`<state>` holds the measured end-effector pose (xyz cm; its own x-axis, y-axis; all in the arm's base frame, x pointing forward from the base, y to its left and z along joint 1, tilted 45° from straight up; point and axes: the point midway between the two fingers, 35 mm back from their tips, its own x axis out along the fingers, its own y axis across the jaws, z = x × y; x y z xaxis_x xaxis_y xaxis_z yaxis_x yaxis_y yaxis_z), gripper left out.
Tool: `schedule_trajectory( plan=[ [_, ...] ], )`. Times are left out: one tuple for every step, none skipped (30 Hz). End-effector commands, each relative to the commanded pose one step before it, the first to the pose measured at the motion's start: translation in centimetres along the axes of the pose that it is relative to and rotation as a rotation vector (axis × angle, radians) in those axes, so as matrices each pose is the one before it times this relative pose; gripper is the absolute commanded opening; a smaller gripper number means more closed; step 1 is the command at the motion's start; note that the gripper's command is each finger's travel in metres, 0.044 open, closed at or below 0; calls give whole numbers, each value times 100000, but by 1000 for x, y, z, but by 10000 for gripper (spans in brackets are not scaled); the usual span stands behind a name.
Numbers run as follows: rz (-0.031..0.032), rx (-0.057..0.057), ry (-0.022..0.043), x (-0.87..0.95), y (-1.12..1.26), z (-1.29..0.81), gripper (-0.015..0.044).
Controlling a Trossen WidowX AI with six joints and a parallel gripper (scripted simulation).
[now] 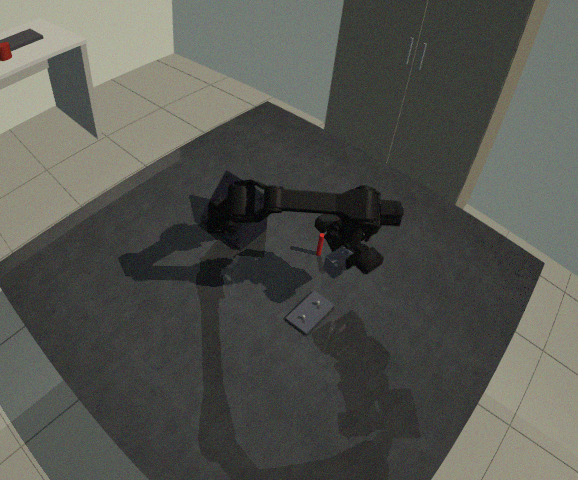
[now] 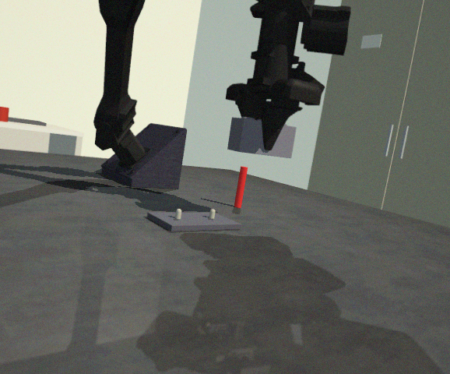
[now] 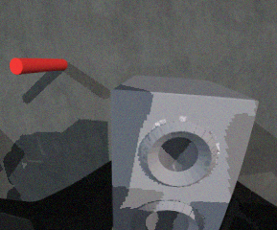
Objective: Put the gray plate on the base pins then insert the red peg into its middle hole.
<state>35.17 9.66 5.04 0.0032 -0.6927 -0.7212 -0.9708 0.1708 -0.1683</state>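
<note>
My gripper (image 2: 271,136) is shut on the gray plate (image 2: 261,137) and holds it high above the dark mat, roughly level. The plate also shows in the top view (image 1: 337,260) and fills the wrist view (image 3: 176,172), where two of its round holes show. The red peg (image 2: 240,187) stands upright on the mat below the plate; it also shows in the top view (image 1: 321,243) and in the wrist view (image 3: 38,65). The base (image 2: 193,220) with its two white pins (image 2: 195,213) lies flat on the mat, in front of the peg. It lies bare in the top view (image 1: 309,311).
The arm's dark mount block (image 2: 149,161) sits behind the base. A white table (image 1: 18,56) with a red cylinder (image 1: 3,51) stands far left. A tall cabinet (image 1: 423,87) stands at the back. Tiled floor surrounds the mat.
</note>
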Motion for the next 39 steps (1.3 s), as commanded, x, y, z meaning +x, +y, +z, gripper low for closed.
schedule_trajectory(
  plan=[
    [-348, -2095, 141, 535, -366, -937, 0],
    [-10, -579, -20, 162, -90, -276, 0],
    [-10, -578, -15, 163, -84, -277, 0],
    [-11, -576, -9, 163, -79, -278, 0],
    [-11, -575, -4, 164, -74, -279, 0],
    [-12, -574, 1, 164, -68, -280, 0],
    [-12, -573, 7, 165, -63, -281, 0],
    [-12, -571, 12, 165, -58, -282, 0],
    [-12, -570, 17, 165, -52, -282, 0],
    [-11, -569, 23, 166, -47, -283, 0],
    [-11, -568, 28, 166, -41, -283, 0],
    [-10, -567, 34, 166, -36, -284, 0],
    [-9, -565, 39, 167, -31, -284, 0],
    [-9, -564, 44, 167, -25, -284, 0],
    [-7, -563, 50, 167, -20, -284, 0],
    [-6, -562, 55, 168, -14, -284, 0],
    [-5, -561, 60, 168, -9, -284, 0],
    [-4, -560, 66, 168, -4, -284, 0],
    [-2, -560, 71, 168, 2, -284, 0],
    [0, -559, 76, 169, 7, -283, 0],
    [2, -558, 81, 169, 12, -283, 0],
    [4, -557, 86, 169, 18, -282, 0],
    [6, -556, 91, 169, 23, -282, 0],
    [8, -555, 96, 169, 28, -281, 0],
    [11, -555, 101, 170, 34, -280, 0],
    [13, -554, 106, 170, 39, -279, 0],
    [16, -553, 111, 170, 44, -278, 0],
    [19, -553, 116, 170, 49, -277, 0],
    [22, -552, 121, 170, 54, -276, 0],
    [25, -551, 126, 170, 60, -274, 0],
    [28, -551, 130, 170, 65, -273, 0],
    [31, -550, 135, 171, 70, -271, 0],
    [28, -453, 115, 141, 61, -222, 0],
    [18, -272, 71, 86, 38, -144, 0],
    [6, -91, 24, 29, 13, -48, 0],
    [0, 0, 0, 9, 0, 4, 0],
    [0, 0, 0, 0, 0, 0, 0],
    [0, 0, 0, 12, 6, 4, 0],
    [0, 0, 0, 0, 0, 0, 0]
  ],
)
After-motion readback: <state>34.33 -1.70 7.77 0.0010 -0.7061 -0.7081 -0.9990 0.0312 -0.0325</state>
